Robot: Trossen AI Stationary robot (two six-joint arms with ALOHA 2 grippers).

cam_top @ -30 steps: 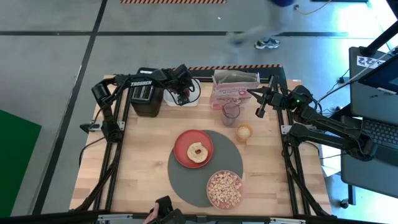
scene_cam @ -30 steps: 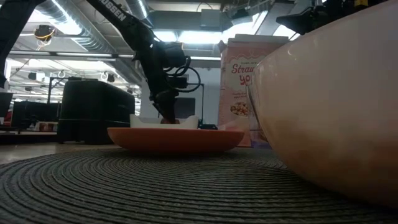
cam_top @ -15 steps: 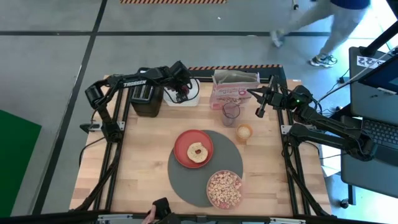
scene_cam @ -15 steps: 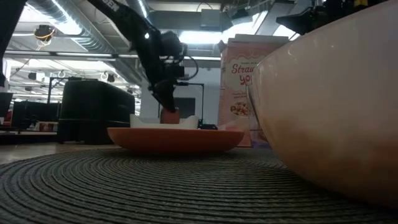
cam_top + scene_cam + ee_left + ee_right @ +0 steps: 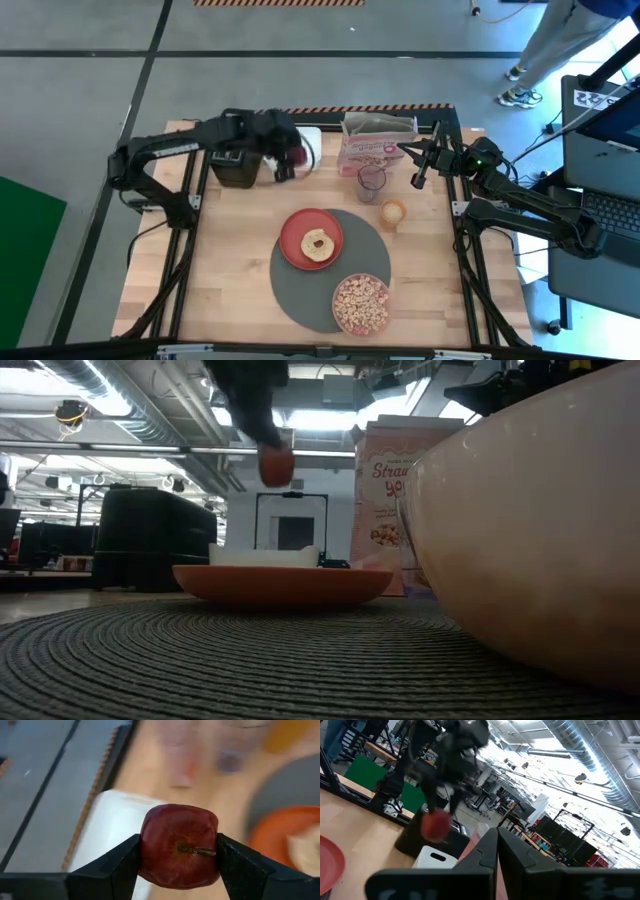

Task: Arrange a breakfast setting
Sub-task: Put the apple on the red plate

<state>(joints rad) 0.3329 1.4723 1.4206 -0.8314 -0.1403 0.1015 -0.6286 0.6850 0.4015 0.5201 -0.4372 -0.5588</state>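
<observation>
My left gripper (image 5: 292,161) is shut on a dark-red fruit (image 5: 179,845) above the white tub (image 5: 309,147), next to the black toaster (image 5: 235,160). The fruit also shows high up in the low view (image 5: 276,464). The round dark-grey mat (image 5: 300,292) carries the red plate (image 5: 300,228) with the round toast (image 5: 318,244), and the pink bowl (image 5: 361,303) of cereal. The pink cereal box (image 5: 378,141) stands at the far edge. My right gripper (image 5: 417,167) is shut and empty, to the right of the box. The spoon is not in view. My left gripper pinches the fruit between its two fingers, one on each opposite side (image 5: 146,851), with the stem end facing the wrist camera. The fingers (image 5: 122,867) come from above, pointing down. The fruit hangs below them, lifted clear of the tub and the table.
A clear glass (image 5: 371,180) and a small cup of orange drink (image 5: 392,213) stand between the box and the mat. A person walks on the floor beyond the far right corner (image 5: 560,40). Bare wood lies left of the mat (image 5: 225,260).
My left gripper has risen out of the white tub with the fruit shut between its fingers, and shifted a little toward the table's left and near side. The fruit now hangs well above the tub's rim.
</observation>
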